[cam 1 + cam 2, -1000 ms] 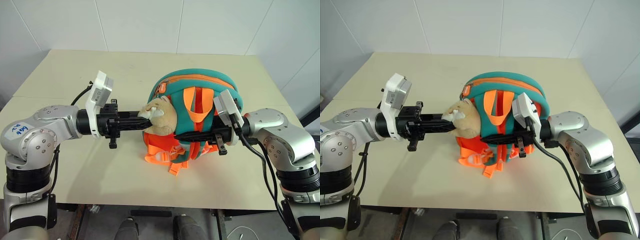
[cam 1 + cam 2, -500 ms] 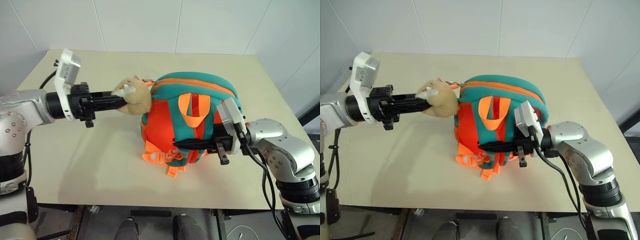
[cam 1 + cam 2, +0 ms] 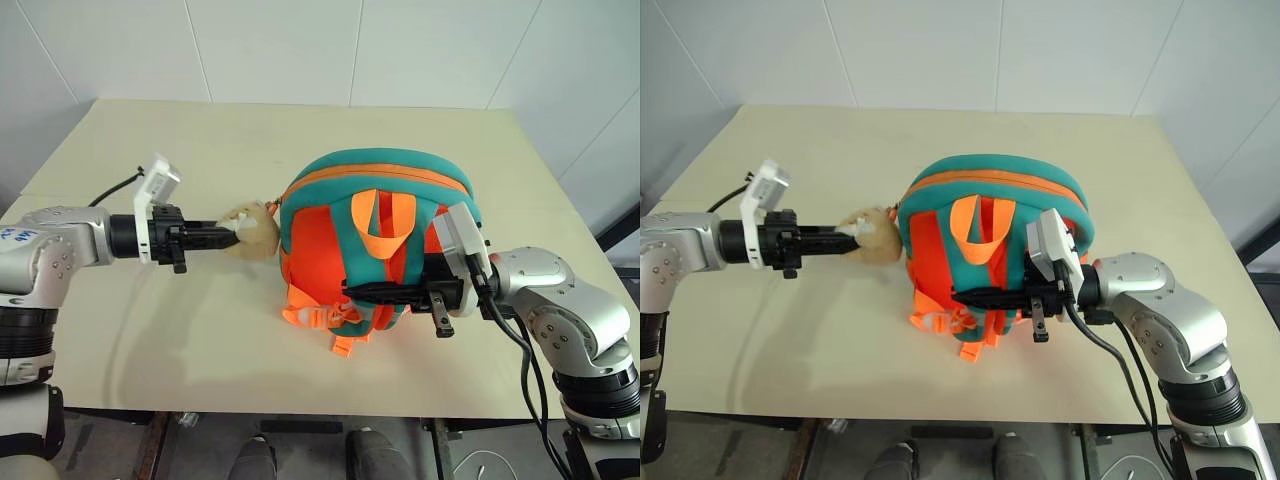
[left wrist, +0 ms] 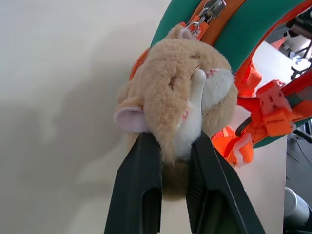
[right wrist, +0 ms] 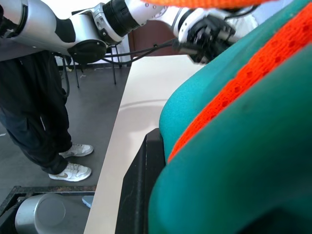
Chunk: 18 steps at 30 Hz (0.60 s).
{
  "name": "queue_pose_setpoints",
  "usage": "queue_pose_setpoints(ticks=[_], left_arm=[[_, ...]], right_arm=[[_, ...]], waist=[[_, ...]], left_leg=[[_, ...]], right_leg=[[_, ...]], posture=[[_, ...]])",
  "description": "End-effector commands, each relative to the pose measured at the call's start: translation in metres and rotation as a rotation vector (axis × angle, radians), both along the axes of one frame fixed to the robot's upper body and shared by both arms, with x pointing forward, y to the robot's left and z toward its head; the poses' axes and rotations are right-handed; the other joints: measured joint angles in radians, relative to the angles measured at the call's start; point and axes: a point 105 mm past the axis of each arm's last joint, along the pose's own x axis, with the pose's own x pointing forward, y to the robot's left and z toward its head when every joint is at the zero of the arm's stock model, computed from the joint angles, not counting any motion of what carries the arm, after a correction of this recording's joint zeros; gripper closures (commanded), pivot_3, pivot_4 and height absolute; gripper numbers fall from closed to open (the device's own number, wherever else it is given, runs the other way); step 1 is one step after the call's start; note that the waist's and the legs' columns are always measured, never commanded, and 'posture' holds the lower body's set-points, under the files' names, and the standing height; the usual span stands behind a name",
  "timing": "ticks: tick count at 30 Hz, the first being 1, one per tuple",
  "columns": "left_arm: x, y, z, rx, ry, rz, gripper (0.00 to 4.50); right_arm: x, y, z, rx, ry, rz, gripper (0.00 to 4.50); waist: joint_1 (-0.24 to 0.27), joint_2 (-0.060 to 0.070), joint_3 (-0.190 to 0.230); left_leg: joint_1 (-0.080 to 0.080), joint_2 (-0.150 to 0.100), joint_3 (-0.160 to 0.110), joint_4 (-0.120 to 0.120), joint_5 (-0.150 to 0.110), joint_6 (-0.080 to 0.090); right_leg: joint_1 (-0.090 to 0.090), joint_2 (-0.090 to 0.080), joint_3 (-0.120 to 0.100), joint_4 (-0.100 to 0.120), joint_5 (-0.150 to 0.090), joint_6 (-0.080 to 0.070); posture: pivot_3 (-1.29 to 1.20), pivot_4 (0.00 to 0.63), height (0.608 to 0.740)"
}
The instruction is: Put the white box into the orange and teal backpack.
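The orange and teal backpack (image 3: 340, 235) stands on the table with its straps and orange top loop facing me. A tan plush toy (image 3: 250, 232) hangs from its zipper on its left side. My left gripper (image 3: 232, 236) is shut on that plush toy; in the left wrist view the toy (image 4: 178, 97) sits squeezed between the two black fingers (image 4: 139, 190). My right gripper (image 3: 352, 289) reaches in level from the right and is shut on a teal shoulder strap (image 5: 234, 161) low on the backpack's front. The white box is out of view.
The beige table (image 3: 200, 340) has open surface to the left, behind and in front of the backpack. White walls rise behind its far edge. In the right wrist view a person (image 5: 34, 112) in dark clothes stands on the floor beside the table.
My left gripper swung the plush toy out from the backpack's front to its left side, first up and then down. The backpack turned more upright. My right gripper kept its hold, nearly still.
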Motion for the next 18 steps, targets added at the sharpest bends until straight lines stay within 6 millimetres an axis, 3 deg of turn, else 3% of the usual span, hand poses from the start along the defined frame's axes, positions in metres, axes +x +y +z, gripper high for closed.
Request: queue_pose_setpoints(ticks=[1, 5, 9, 15, 16, 18], left_arm=[[0.005, 0.003, -0.02, 0.08, 0.049, 0.033, 4.2], [0.006, -0.006, -0.054, 0.186, 0.136, -0.004, 4.2], [0.008, -0.01, -0.069, 0.24, 0.155, -0.026, 4.2], [0.015, -0.014, -0.04, 0.1, 0.077, -0.014, 4.21], [0.016, -0.013, -0.033, 0.081, 0.039, -0.013, 4.21], [0.018, -0.01, -0.025, 0.066, -0.021, -0.002, 3.48]], right_arm=[[-0.01, 0.002, 0.008, 0.019, -0.039, 0.023, 4.5], [-0.009, 0.004, 0.006, 0.014, -0.025, 0.017, 4.5], [-0.007, 0.005, 0.006, 0.009, -0.02, 0.005, 4.5], [0.0, 0.0, 0.006, -0.018, 0.008, -0.06, 4.5], [-0.001, -0.001, 0.005, -0.034, 0.014, -0.06, 4.19], [-0.002, -0.004, 0.004, -0.063, 0.017, -0.056, 3.59]], waist=[[0.0, 0.0, 0.0], [0.001, 0.0, 0.0], [0.002, 0.0, 0.0], [0.006, 0.0, 0.0], [0.007, 0.0, 0.0], [0.01, 0.0, 0.0]], left_leg=[[0.0, 0.0, 0.0, 0.0, 0.0, 0.0], [0.0, 0.0, 0.0, 0.0, 0.0, 0.0], [0.0, 0.0, 0.0, 0.001, 0.0, 0.0], [0.0, 0.0, 0.0, 0.001, 0.0, 0.0], [0.0, 0.0, 0.0, 0.002, 0.0, 0.0], [0.0, 0.0, 0.0, 0.002, 0.0, 0.0]], right_leg=[[0.0, 0.0, 0.0, 0.0, 0.0, 0.0], [0.0, 0.0, 0.0, 0.0, 0.0, 0.0], [0.0, 0.0, 0.0, 0.0, 0.0, 0.0], [0.0, 0.0, 0.0, 0.001, 0.0, 0.0], [0.0, 0.0, 0.0, 0.001, 0.0, 0.0], [0.0, 0.0, 0.0, 0.001, 0.0, 0.0]], posture=[[0.0, 0.15, 0.74], [0.0, 0.15, 0.74], [0.0, 0.15, 0.74], [0.0, 0.15, 0.74], [0.0, 0.15, 0.74], [0.0, 0.15, 0.74]])
